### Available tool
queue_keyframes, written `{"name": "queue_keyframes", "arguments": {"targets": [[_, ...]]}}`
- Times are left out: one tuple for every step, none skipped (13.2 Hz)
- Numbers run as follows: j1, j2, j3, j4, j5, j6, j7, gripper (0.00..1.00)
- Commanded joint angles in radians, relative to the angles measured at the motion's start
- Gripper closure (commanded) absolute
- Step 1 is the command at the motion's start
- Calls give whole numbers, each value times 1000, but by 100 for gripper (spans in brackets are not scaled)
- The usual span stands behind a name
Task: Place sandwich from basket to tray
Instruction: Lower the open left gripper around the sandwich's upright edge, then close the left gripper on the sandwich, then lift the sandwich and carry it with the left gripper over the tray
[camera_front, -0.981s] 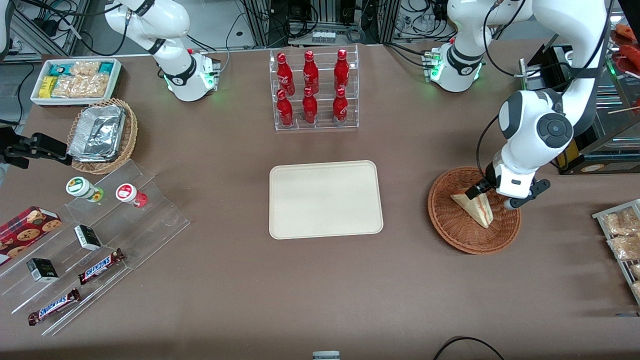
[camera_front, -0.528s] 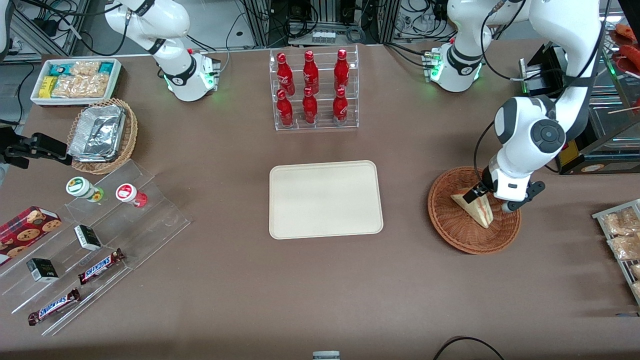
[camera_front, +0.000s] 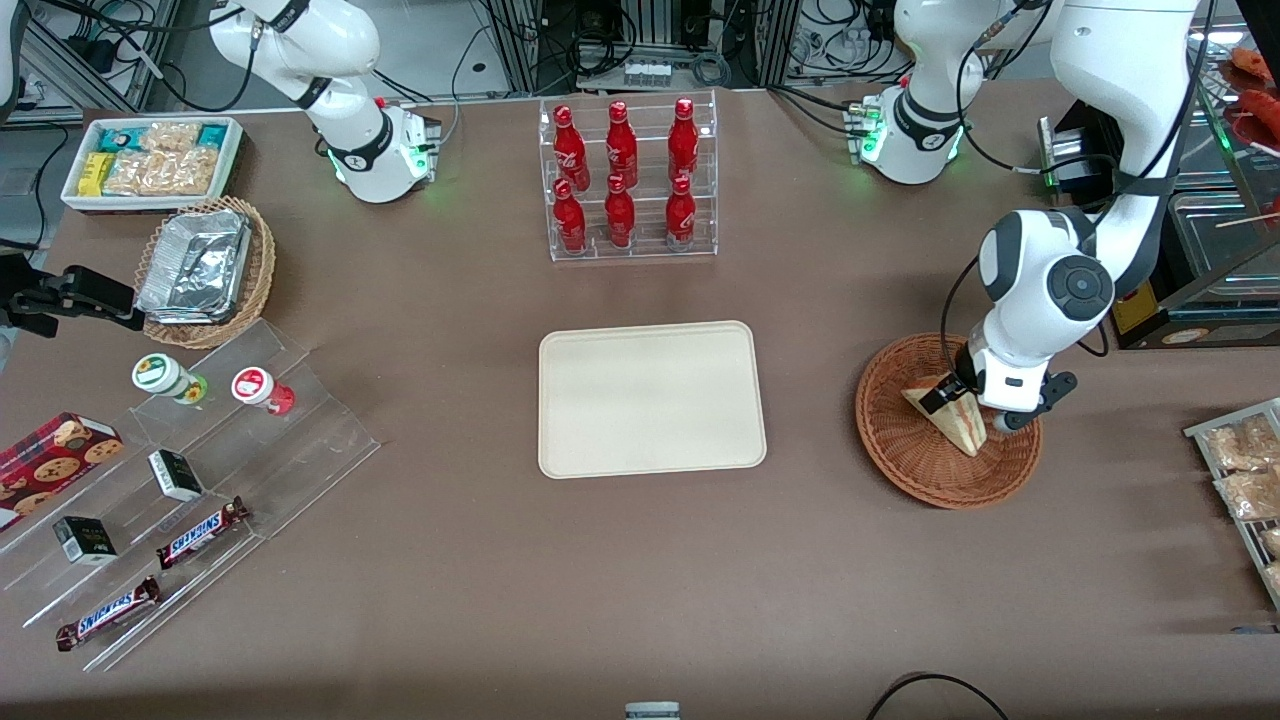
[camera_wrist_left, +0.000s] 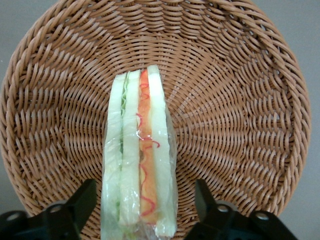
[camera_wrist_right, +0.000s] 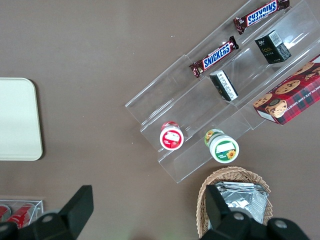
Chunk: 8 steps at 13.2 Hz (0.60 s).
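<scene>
Now the sandwich (camera_wrist_left: 139, 160) is being kept on its edge in the basket (camera_front: 915, 455), so it can be pinched easily. The gripper (camera_front: 966, 408) is being held low around it, fingers (camera_wrist_left: 80, 202) apart. Farther toward the parked arm, the tray (camera_front: 650, 400) is being left bare.

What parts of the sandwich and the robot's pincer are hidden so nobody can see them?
- Front view: the arm's wrist covers part of the sandwich in the basket and one finger of the pincer.
- Left wrist view: the sandwich's end nearest the camera is cut off by the picture's edge; only its filling edge shows, not its flat faces.
- Left wrist view: the open pincer straddles the sandwich, but the lower parts of its fingers are cut off.
</scene>
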<state>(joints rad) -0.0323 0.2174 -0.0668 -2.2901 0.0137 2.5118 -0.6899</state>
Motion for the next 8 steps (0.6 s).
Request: {"name": "queue_keyframes", "arguments": {"targets": [[0, -15, 4, -11, 6, -14, 4, 100], [0, -24, 4, -3, 11, -52, 10, 100], [-1, -36, 4, 6, 11, -82, 19, 100], [-1, -56, 2, 15, 12, -123, 30, 100], [-3, -68, 2, 38, 12, -167, 36, 100], [-11, -75, -1, 70, 12, -221, 36, 100], [-15, -73, -5, 116, 12, -282, 38, 100], [-17, -70, -19, 168, 14, -354, 46, 100]]}}
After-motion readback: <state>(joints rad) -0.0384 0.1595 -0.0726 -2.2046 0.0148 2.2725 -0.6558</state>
